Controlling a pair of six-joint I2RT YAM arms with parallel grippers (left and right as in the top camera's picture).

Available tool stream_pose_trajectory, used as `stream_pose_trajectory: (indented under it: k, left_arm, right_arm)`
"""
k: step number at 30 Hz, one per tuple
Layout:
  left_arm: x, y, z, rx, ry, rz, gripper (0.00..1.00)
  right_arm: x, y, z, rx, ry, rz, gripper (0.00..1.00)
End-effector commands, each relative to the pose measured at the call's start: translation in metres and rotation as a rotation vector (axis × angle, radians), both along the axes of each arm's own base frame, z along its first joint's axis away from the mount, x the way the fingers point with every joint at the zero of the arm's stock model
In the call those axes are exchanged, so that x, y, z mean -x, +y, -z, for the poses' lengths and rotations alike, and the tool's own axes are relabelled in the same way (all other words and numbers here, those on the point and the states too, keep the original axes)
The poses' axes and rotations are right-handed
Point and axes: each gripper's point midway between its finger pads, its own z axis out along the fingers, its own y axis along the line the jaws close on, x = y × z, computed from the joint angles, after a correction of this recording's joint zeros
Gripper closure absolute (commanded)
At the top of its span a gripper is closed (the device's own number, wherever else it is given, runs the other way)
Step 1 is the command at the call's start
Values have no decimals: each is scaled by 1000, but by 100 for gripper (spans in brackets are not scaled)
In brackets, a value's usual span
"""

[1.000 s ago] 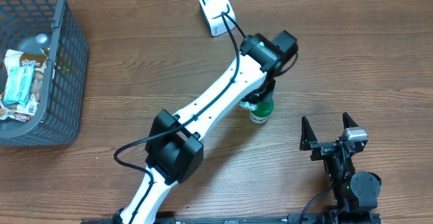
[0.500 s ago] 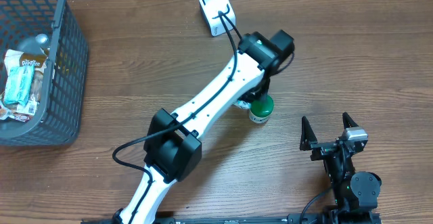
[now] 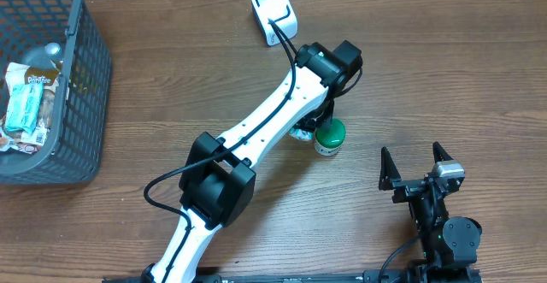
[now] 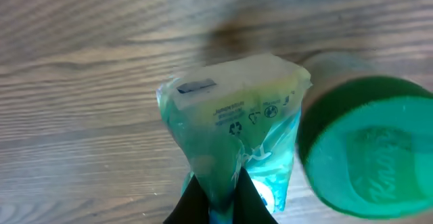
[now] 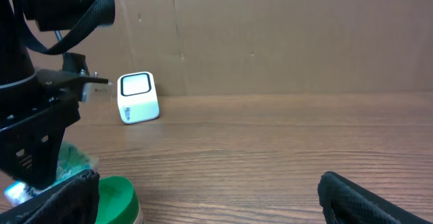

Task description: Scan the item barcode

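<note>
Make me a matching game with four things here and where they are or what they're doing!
Things: 1 basket, 2 scanner, 3 packet, 4 right gripper.
Clues: A pinched in the left gripper; B open and empty; C grey, far to the left; D white, at the back.
Pairs: 1-C, 2-D, 3-A, 4-B.

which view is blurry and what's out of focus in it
Left wrist view: the green-lidded round canister is slightly out of focus, the wooden table smeared, while the teal plastic packet shows fairly sharp print. Overhead view: evenly lit and sharp. Right wrist view: the white cube scanner is crisp.
</note>
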Motion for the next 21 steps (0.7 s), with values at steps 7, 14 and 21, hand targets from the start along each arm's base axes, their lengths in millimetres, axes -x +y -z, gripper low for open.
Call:
stream_pose_trajectory:
  k: [7, 14, 21]
  left_arm:
    - [46, -49, -11, 261, 215, 108, 96]
    - [43, -30, -8, 161, 189, 100, 96]
    - [4, 27, -12, -163, -63, -49, 96]
  right_arm:
    - [0, -1, 3, 5, -1, 6, 0]
    - [0, -1, 3, 5, -1, 6, 0]
    - [0, -1, 3, 5, -1, 6, 0]
